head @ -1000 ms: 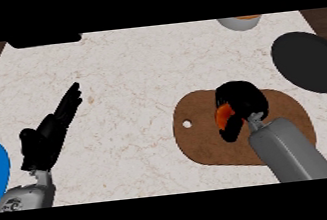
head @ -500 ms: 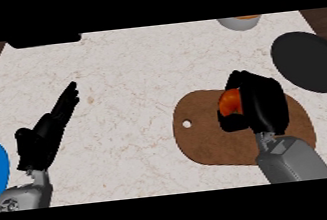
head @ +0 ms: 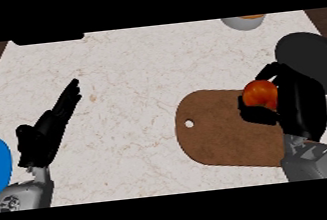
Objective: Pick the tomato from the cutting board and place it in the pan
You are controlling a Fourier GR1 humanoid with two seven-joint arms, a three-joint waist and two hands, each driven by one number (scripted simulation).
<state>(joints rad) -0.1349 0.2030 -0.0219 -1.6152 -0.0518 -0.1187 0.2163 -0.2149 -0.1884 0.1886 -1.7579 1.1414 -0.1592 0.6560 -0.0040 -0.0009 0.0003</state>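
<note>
Clasping the tomato (head: pixel 260 93) in our right hand (head: pixel 298 105) over the cutting board (head: pixel 217 136); pan (head: pixel 317 60) just beside (perhaps touching); left hand (head: pixel 46 132) rests open.

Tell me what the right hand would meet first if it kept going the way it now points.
Probably the pan: the right hand, curled round the tomato, points up and slightly right toward it. Its height above the counter is unclear.
</note>
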